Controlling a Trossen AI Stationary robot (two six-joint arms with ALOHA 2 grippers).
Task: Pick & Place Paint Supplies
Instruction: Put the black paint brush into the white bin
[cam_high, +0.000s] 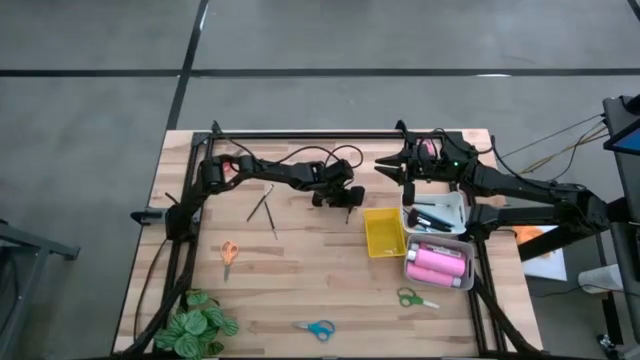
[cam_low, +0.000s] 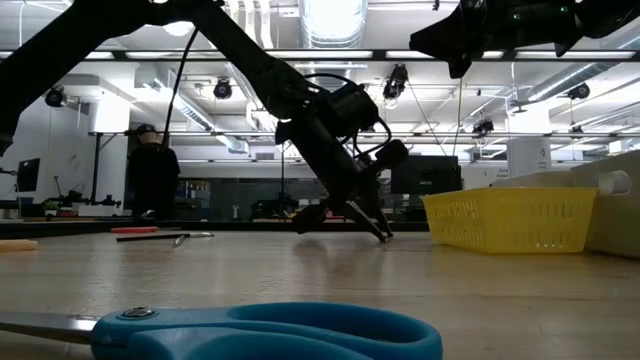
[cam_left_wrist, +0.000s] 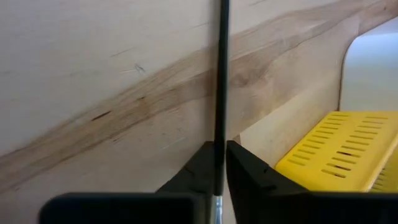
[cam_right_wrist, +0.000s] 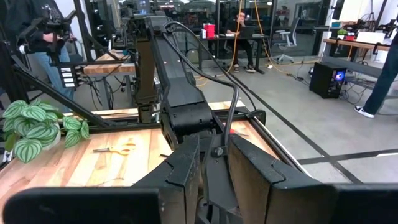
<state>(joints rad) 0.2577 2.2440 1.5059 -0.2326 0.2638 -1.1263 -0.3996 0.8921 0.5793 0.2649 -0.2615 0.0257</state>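
Your left gripper (cam_high: 349, 206) is low over the table (cam_high: 300, 285), just beside the yellow tray (cam_high: 383, 232), with its fingers (cam_left_wrist: 245, 168) pinched nearly closed on a thin dark brush (cam_left_wrist: 220, 81) whose far end reaches the wood. Your right gripper (cam_high: 384, 166) hangs raised near the table's far edge; you can't tell how far its fingers are parted. Pink bottles (cam_high: 437, 264) lie in the grey tray (cam_high: 460, 211), and scissors (cam_high: 316, 327) lie scattered on the table.
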